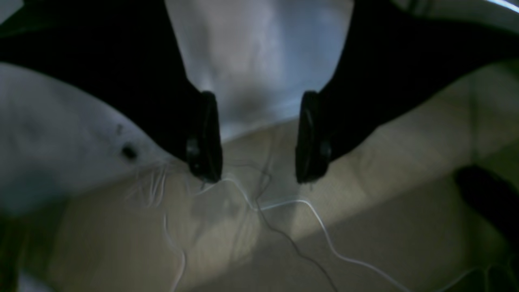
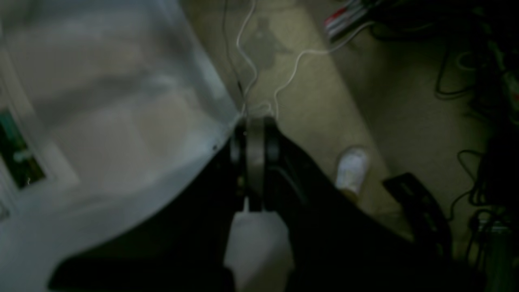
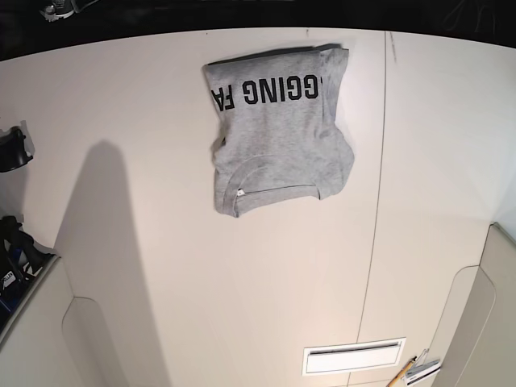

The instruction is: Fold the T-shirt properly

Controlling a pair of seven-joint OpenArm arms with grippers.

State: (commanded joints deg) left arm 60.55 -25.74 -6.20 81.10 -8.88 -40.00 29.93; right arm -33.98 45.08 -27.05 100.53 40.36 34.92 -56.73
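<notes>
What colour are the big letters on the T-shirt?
Black, on grey cloth; the T-shirt shows best in the base view.

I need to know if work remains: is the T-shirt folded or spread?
Folded, it appears: the T-shirt lies as a compact bundle, sides tucked in, its lettering cut off at both ends.

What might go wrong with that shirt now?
The T-shirt already looks folded, so another grab could undo it. Its neckline is slightly uneven and might end up crooked. The left gripper is open and holds nothing, so it could snag something if lowered carelessly.
</notes>
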